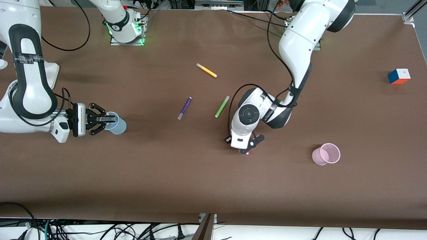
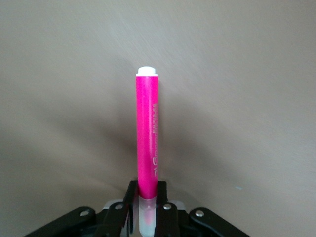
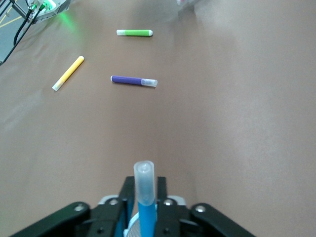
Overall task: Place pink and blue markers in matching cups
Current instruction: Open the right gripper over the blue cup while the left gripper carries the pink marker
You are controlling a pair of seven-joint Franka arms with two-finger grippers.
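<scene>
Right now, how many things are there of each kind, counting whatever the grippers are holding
Markers: 5: pink marker in the left gripper, blue marker in the right gripper, yellow, purple, green.
Cups: 2: blue cup, pink cup.
Puzzle cube: 1.
Total: 8.

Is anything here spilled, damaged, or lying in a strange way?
No, the pink cup stands upright, with its open rim facing up. Nothing looks spilled or damaged.
</scene>
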